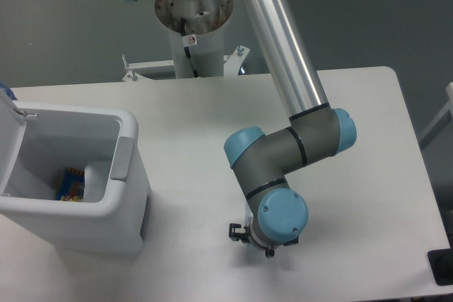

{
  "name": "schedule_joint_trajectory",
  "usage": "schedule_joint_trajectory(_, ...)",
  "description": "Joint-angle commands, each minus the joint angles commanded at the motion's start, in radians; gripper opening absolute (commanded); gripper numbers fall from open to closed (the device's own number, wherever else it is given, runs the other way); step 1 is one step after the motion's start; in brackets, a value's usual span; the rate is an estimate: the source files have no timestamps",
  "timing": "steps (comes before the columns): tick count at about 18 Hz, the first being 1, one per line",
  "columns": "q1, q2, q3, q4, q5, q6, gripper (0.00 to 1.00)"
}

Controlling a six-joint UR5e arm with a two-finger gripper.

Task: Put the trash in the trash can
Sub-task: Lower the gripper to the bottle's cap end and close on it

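One item looks in hand: your gripper (263, 242) is low at the table (368, 175), its wrist hiding the bottle and fingers, so grip state is unclear. Next, lift and carry left to the trash can (126, 175).

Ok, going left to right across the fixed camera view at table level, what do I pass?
Hinged lid → white trash can, colourful packet inside → grey tab on its right wall → bare table → arm's wrist, blue-capped, over the gripper; its jaws are hidden.
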Motion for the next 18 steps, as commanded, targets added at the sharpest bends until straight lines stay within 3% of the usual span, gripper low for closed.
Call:
schedule_joint_trajectory(3,0.0,0.015,-0.011,-0.002,-0.003,0.002,0.32)
schedule_joint_trajectory(10,0.003,0.043,-0.014,0.0,-0.028,0.005,0.32)
schedule_joint_trajectory(18,0.08,0.147,0.018,0.0,-0.199,0.008,0.32)
